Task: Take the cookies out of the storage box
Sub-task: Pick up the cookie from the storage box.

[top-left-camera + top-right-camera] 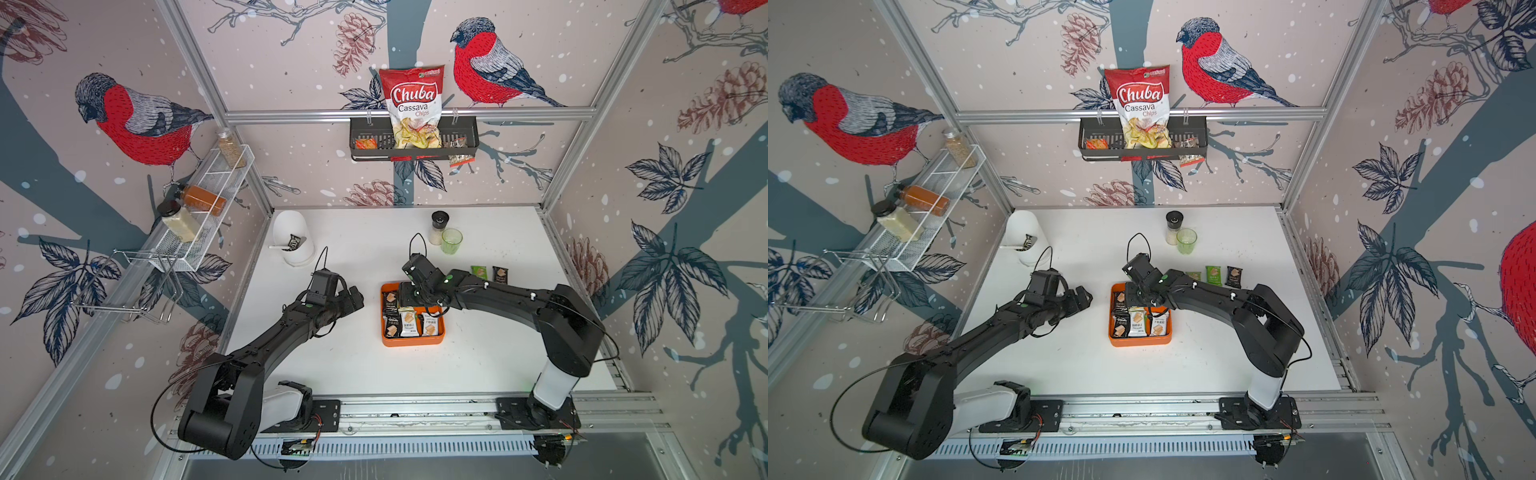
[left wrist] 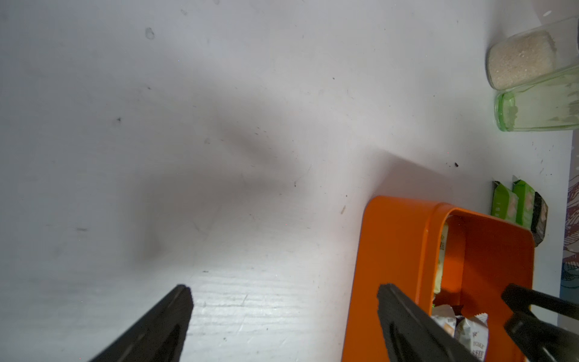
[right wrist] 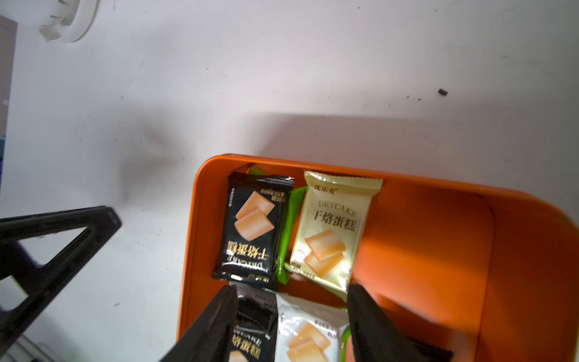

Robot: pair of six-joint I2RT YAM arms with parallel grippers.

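Over the far end of the storage box (image 1: 412,341), the right gripper (image 3: 291,313) is hanging with its fingers (image 3: 219,316) about half parted. They are straddling a white packet (image 3: 308,332) and a black packet (image 3: 250,341), evidently lining up a pick, and are not clamping anything that I can make out. Most cookies (image 3: 327,232) are lying inside the box. Three freed packets (image 1: 1213,275) are sitting on the desk (image 1: 353,365) near its far corner, on that arm's side. The left gripper (image 2: 282,291) is hovering beside the box wall, fingers spread wide and empty, probably keeping clear.

Three cookies (image 1: 1213,274) outside one storage box (image 1: 1140,341), several more inside.
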